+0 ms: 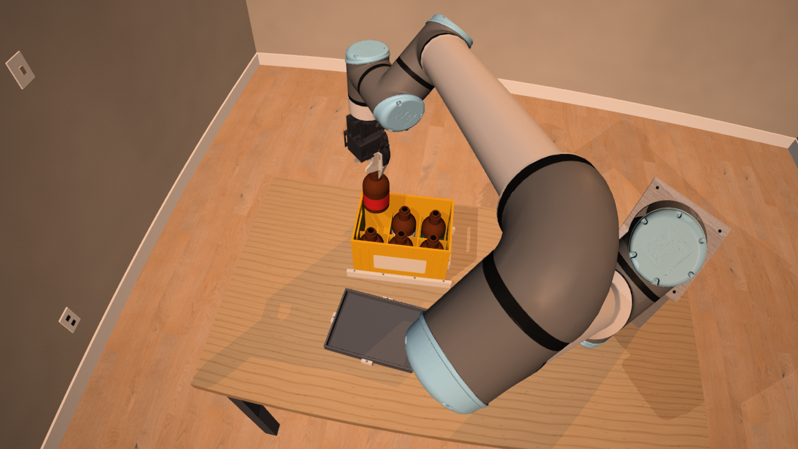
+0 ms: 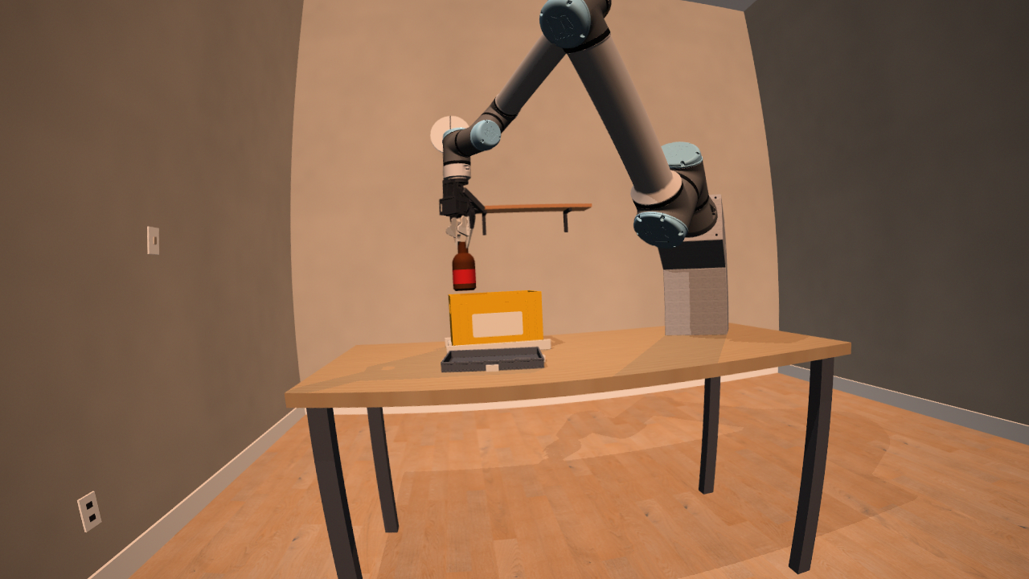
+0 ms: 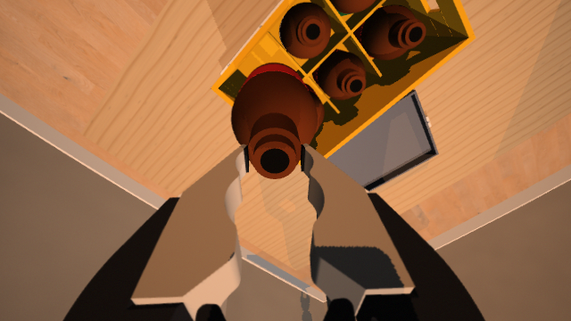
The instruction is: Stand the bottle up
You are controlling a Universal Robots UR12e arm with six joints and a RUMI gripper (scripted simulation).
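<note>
A brown bottle with a red label [image 1: 376, 192] [image 2: 464, 270] [image 3: 273, 107] hangs upright above the yellow crate. My gripper [image 1: 376, 171] [image 2: 462, 240] [image 3: 275, 146] is shut on its neck. In the exterior view the bottle's base is slightly above the crate's rim. The yellow crate [image 1: 399, 263] [image 2: 460, 317] [image 3: 351, 136] stands on the table. The top view shows the bottle over the crate's back left corner, where a compartment is at least partly free; the wrist view hides part of it behind the bottle. The dark tray [image 1: 368, 365] [image 2: 492, 364] [image 3: 403, 171] holds no bottle in the part that shows.
Several brown bottles stand in the other compartments, one [image 1: 403, 222] [image 3: 308, 31] right of the open one. A pale strip [image 1: 399, 277] [image 2: 503, 344] runs along the crate's front foot. The tray lies in front of it. My arm covers the tray's right side in the top view.
</note>
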